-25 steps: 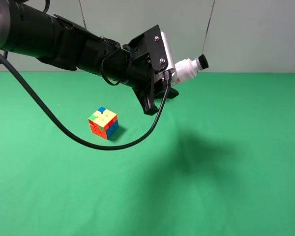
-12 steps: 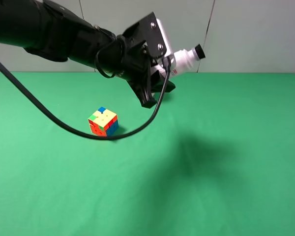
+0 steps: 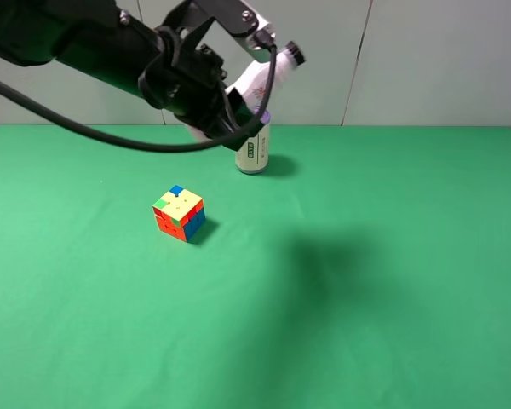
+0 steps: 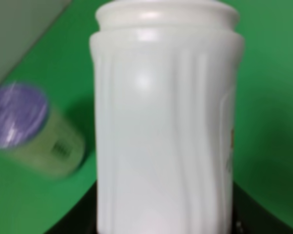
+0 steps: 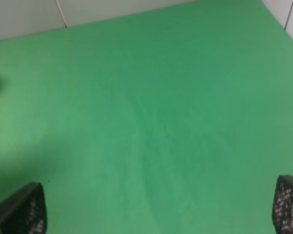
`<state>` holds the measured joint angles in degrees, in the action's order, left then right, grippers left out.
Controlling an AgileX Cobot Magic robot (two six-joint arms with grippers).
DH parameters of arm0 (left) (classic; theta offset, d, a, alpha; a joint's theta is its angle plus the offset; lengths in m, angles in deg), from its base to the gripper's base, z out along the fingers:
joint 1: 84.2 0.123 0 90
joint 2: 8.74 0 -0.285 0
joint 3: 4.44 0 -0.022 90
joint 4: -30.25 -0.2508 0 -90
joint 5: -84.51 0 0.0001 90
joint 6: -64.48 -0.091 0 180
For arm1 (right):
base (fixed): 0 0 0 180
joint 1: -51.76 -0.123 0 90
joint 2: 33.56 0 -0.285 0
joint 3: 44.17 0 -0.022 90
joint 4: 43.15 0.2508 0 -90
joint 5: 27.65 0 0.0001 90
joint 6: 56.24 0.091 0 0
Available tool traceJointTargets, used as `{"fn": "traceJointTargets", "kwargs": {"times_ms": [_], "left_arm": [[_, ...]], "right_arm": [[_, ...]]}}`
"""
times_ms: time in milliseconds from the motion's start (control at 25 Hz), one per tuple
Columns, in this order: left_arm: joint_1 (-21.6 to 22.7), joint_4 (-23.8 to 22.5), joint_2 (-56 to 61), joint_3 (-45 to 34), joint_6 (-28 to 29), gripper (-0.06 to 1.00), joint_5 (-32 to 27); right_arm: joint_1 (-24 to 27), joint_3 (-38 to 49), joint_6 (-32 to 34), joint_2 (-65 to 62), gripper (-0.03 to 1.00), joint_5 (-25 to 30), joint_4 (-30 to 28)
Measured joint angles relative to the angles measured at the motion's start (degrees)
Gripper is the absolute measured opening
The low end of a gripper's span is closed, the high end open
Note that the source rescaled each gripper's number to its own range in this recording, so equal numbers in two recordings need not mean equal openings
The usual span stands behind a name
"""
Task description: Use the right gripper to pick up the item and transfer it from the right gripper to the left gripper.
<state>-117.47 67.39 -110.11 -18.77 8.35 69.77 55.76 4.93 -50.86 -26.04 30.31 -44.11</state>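
Observation:
The item, a white waisted bottle (image 3: 266, 75) with a black cap, is held in the air by my left gripper (image 3: 238, 98), which is shut on its body. The cap points up and to the right. In the left wrist view the bottle (image 4: 163, 122) fills the frame between the black jaws. My right gripper (image 5: 154, 209) is open and empty over bare green cloth; only its two fingertips (image 5: 20, 210) show at the frame's corners. The right arm is out of the exterior high view.
A purple-lidded can (image 3: 252, 152) stands upright at the back of the green table (image 3: 392, 281), just below the held bottle; it also shows in the left wrist view (image 4: 31, 129). A multicoloured puzzle cube (image 3: 180, 213) lies left of centre. The left arm's loose cable (image 3: 85, 129) hangs across the upper left.
My left arm has swung up and to the left with the bottle in its grip. The can behind it has come into view. The cube has not moved.

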Motion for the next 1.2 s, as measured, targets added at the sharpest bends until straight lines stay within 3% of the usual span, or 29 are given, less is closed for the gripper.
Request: {"fn": "traceJointTargets", "kwargs": {"times_ms": [160, 320, 600, 880, 1200], "left_arm": [[3.49, -5.63, 0.99, -3.1, 8.82, 0.0, -0.08], [6.23, -7.87, 3.03, -5.14, 13.91, 0.0, -0.08], [13.2, -8.32, 3.74, -8.45, 15.54, 0.0, 0.17], [19.48, -8.38, 3.17, -12.12, 18.15, 0.0, 5.6], [22.24, -8.38, -5.11, -12.46, 18.69, 0.0, 8.42]], "right_arm": [[0.0, 0.0, 0.0, 0.0, 1.0, 0.0, 0.0], [0.0, 0.0, 0.0, 0.0, 1.0, 0.06, 0.0], [0.0, 0.0, 0.0, 0.0, 1.0, 0.06, 0.0], [0.0, 0.0, 0.0, 0.0, 1.0, 0.06, 0.0], [0.0, 0.0, 0.0, 0.0, 1.0, 0.06, 0.0]]}}
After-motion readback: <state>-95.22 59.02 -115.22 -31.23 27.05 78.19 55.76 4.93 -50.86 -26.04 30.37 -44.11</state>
